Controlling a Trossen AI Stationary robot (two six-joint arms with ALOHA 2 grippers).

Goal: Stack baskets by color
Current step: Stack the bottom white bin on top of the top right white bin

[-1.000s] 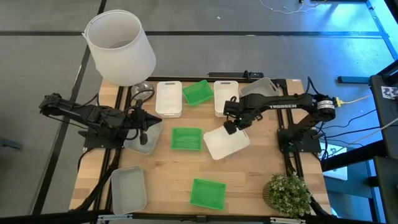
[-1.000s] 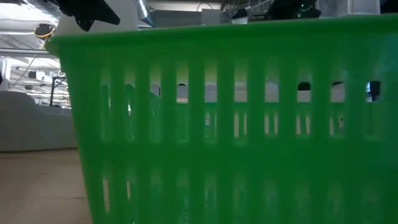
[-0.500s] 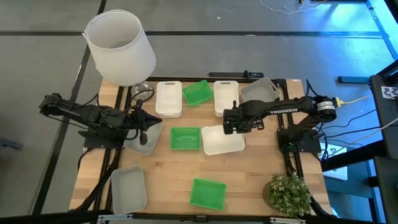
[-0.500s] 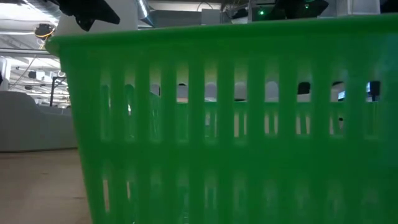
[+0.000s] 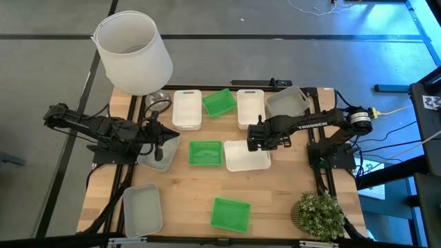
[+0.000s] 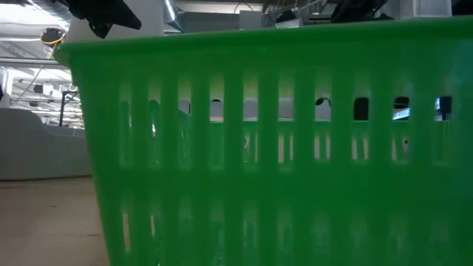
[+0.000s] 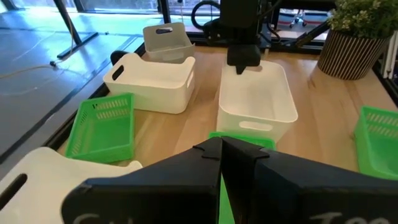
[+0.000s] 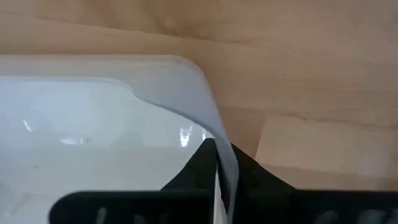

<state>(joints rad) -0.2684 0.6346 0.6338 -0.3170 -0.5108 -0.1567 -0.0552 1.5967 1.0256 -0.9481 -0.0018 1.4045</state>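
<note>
Right gripper [image 5: 256, 142] is pinched on the rim of a shallow white plastic basket [image 5: 247, 156], apparently set flat on the wooden tabletop [image 5: 275, 200] for later stacking.

Evenly lit from overhead, with only soft, short shadows on the wooden table [image 5: 275, 186]. Cool blue cast across the floor at the high view's right. Low view filled by a blurred, out-of-focus green basket [image 6: 281, 148]. Glossy glare spots inside the white basket [image 8: 93, 137], seen very close and soft.
</note>
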